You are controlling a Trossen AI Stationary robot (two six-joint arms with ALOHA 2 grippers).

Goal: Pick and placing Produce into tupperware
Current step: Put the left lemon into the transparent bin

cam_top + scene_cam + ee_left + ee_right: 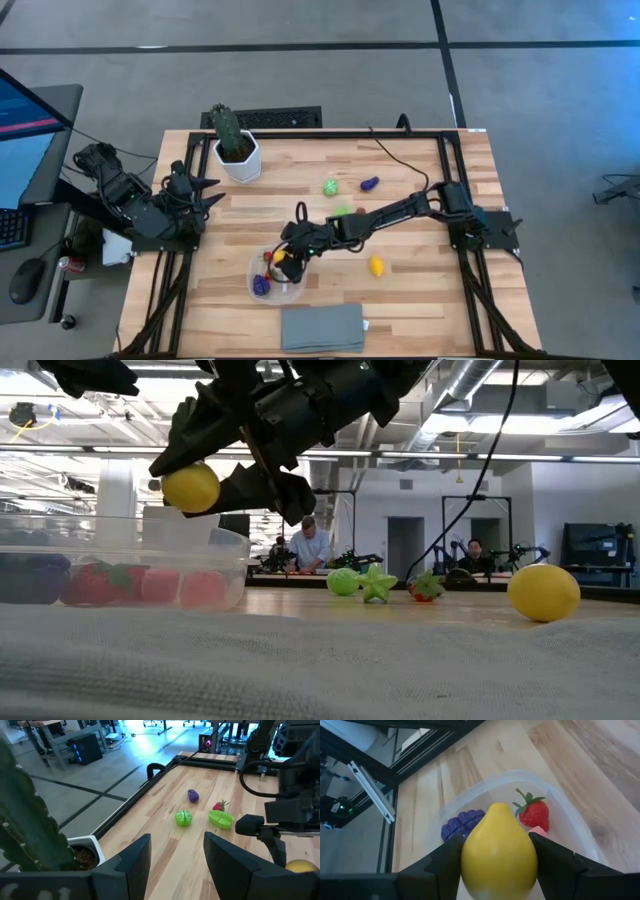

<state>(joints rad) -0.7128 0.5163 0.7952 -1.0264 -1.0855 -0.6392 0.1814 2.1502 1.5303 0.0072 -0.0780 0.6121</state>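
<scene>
Lemon (pixel 499 851) clamped — right arm outstretched.

We see two matte-black arms w/ chunky jointed links, each on a black base block bolted to black frame rails. Right arm (pixel 400 212) has a thin black cable trailing behind. Left gripper (pixel 175 862) fingers are broad, flat black slabs; right gripper (pixel 497 865) fingers match, smooth-edged.

Pale planked wood table (pixel 420 290), translucent plastic tupperware (pixel 570 820), coarse grey cloth (pixel 322 328)
</scene>
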